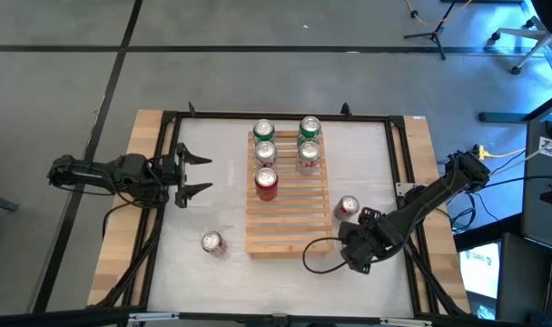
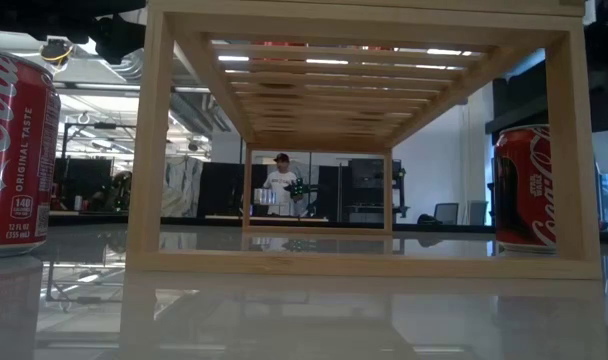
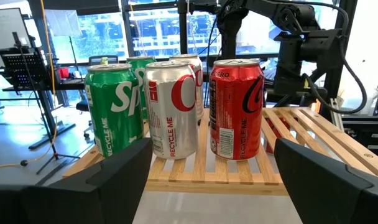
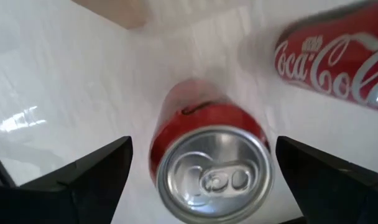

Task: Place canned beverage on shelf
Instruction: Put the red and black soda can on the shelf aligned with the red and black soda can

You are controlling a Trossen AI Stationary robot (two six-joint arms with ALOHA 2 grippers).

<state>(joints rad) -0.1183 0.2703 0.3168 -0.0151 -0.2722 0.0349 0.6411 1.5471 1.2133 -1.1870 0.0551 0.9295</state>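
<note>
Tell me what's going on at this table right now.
A two-armed robot is stocking cans onto a wooden shelf. Five cans stand on it: two green, two silver and one red. The right tool is open, poised above a red can standing on the table right of the shelf, not yet gripping it. The left tool waits open at the shelf's left side. Another can stands on the table left of the shelf.
</note>
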